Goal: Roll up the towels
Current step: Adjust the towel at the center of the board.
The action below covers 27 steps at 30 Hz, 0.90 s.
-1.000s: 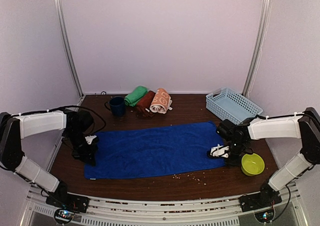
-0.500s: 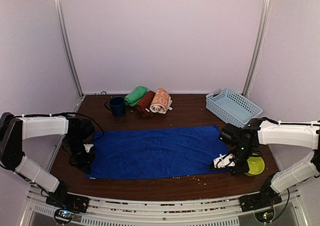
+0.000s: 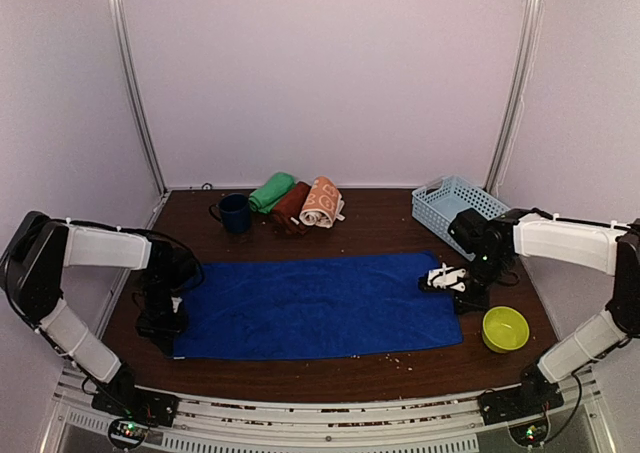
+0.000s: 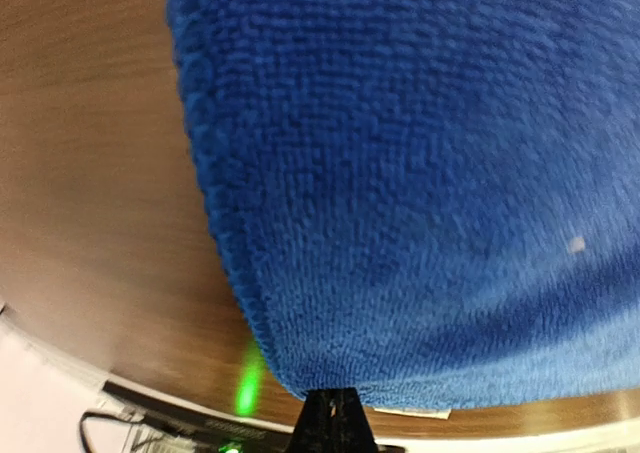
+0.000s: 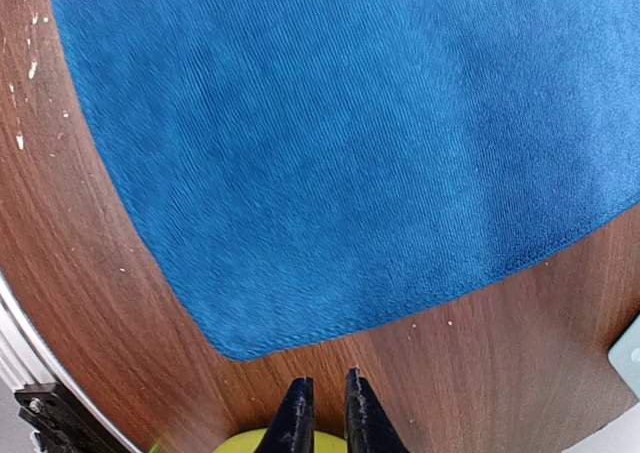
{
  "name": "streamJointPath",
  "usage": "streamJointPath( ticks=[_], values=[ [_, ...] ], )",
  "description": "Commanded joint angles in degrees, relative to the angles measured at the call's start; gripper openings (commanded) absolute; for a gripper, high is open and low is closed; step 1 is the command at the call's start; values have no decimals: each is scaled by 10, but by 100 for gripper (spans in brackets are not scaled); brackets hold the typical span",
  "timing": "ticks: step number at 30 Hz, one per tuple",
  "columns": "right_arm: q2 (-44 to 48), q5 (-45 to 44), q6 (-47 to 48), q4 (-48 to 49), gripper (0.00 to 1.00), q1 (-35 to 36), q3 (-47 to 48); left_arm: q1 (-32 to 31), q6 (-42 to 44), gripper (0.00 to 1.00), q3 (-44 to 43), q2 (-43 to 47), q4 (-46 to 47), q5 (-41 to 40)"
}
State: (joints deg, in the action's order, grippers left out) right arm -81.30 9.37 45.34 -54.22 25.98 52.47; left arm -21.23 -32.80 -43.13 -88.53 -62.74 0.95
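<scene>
A royal blue towel (image 3: 315,305) lies spread flat across the middle of the table. My left gripper (image 3: 164,320) sits at its near left corner. In the left wrist view that gripper (image 4: 333,395) is shut on the blue towel's (image 4: 420,173) edge. My right gripper (image 3: 442,279) hovers over the towel's right edge. In the right wrist view its fingertips (image 5: 325,381) stand a narrow gap apart with nothing between them, just off the towel's corner (image 5: 240,343). At the back lie three rolled towels: green (image 3: 271,191), dark maroon (image 3: 290,207) and orange bunny-print (image 3: 322,202).
A navy mug (image 3: 235,213) stands left of the rolled towels. A pale blue basket (image 3: 466,213) sits at the back right. A yellow-green bowl (image 3: 505,329) rests near the towel's right corner, below my right arm. Crumbs dot the near table edge.
The right gripper let go of the towel's near right corner, opened slightly and moved up and back. The left gripper pulled its corner nearer. The towel now lies flatter.
</scene>
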Motion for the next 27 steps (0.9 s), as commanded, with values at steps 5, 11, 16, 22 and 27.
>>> streamJointPath(
  ticks=[5, 11, 16, 22, 27],
  values=[
    [-22, 1, 19, 30, 15, -3, 7, -4, -51, 0, -63, -26, -88, -118],
    [-39, 29, -12, 27, 16, -5, 53, 21, 1, 26, -226, 4, -106, -62],
    [-56, 13, -90, 75, 17, -16, 87, 124, 92, 32, -313, -51, 3, -50],
    [-106, 32, -173, 95, 24, -50, 170, 184, 168, 38, -317, -123, 205, 122],
    [-150, 58, -231, 139, 37, -77, 222, 199, 188, 43, -343, -189, 248, 126]
  ],
)
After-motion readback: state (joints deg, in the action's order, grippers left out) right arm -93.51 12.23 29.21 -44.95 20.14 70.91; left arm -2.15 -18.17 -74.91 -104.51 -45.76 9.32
